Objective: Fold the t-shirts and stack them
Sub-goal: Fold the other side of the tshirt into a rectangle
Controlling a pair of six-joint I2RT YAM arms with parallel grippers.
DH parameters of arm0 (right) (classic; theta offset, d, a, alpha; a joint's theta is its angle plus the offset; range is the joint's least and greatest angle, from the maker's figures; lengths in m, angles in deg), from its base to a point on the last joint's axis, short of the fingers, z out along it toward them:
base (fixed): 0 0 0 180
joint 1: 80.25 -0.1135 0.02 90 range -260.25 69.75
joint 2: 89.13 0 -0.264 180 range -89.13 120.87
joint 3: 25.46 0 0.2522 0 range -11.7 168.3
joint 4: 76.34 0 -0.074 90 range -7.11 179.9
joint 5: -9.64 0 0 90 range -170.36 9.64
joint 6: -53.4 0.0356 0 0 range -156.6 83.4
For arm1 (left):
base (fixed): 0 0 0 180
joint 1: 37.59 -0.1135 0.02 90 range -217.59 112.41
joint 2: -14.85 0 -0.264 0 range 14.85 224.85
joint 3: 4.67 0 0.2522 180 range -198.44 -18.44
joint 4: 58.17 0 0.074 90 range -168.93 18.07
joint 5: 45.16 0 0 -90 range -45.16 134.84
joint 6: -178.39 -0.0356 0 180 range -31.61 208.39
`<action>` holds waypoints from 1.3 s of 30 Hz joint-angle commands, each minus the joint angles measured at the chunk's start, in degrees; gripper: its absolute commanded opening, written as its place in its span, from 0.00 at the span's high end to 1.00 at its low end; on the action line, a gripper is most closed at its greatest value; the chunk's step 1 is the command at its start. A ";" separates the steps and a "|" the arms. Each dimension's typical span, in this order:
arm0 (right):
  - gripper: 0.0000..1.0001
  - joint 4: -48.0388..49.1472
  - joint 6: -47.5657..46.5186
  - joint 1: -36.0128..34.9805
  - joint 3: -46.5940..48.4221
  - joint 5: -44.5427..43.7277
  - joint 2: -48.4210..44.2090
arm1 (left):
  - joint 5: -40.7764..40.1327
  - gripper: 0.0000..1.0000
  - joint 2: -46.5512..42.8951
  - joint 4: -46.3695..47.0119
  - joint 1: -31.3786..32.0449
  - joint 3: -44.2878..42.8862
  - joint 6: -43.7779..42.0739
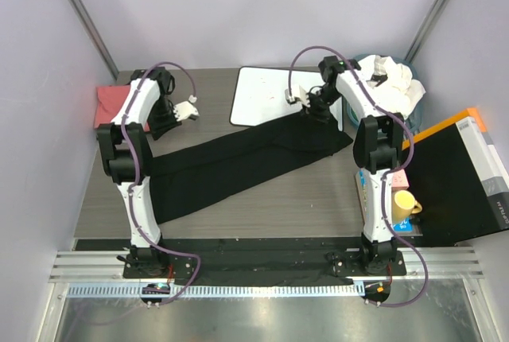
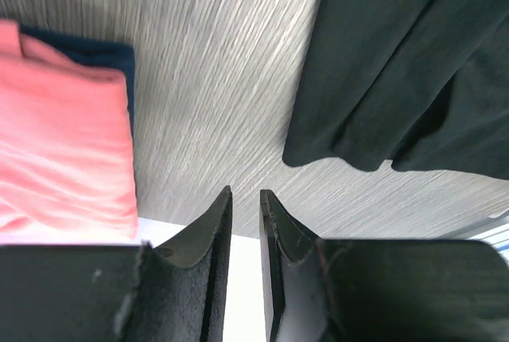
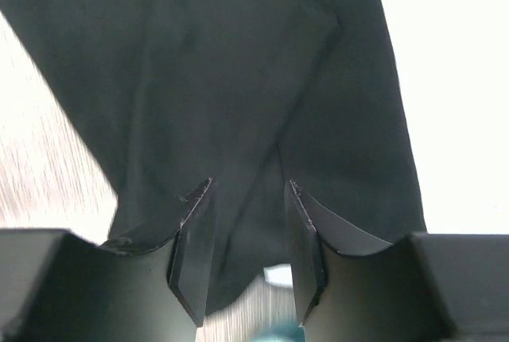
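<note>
The black t-shirt [image 1: 238, 163] lies folded into a long band slanting across the table, from front left to back right. My left gripper [image 1: 165, 126] hovers just off its left end, open a narrow gap with nothing between the fingers [image 2: 245, 192]. The black cloth's edge [image 2: 398, 64] lies ahead of it, and a folded coral-pink t-shirt [image 2: 56, 143] is beside it. My right gripper [image 1: 318, 111] hangs open over the band's right end [image 3: 238, 79], jaws apart above the cloth and holding nothing [image 3: 248, 183]. White t-shirts [image 1: 394, 83] are heaped at the back right.
A white board with a black rim [image 1: 266, 95] lies at the back centre, partly under the black shirt. The coral-pink shirt [image 1: 107, 103] sits at the back left on something dark navy [image 2: 107, 52]. A black mat [image 1: 453, 175] and a yellow cup [image 1: 406, 203] are on the right.
</note>
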 commanded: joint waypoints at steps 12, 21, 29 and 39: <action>0.56 7.41 3.40 -6.72 3.52 3.40 5.25 | -0.12 0.81 0.94 -16.48 4.06 -2.92 2.09; 0.59 11.46 5.51 -6.28 3.25 3.75 5.16 | -0.64 0.84 1.12 -15.69 6.87 -1.51 2.27; 0.60 14.97 8.15 -6.28 4.04 4.80 7.36 | -1.08 0.85 1.56 -16.30 7.57 -1.87 2.45; 0.83 15.68 7.45 -6.28 3.61 4.71 8.68 | -1.35 0.86 1.91 -16.30 8.28 -2.39 2.62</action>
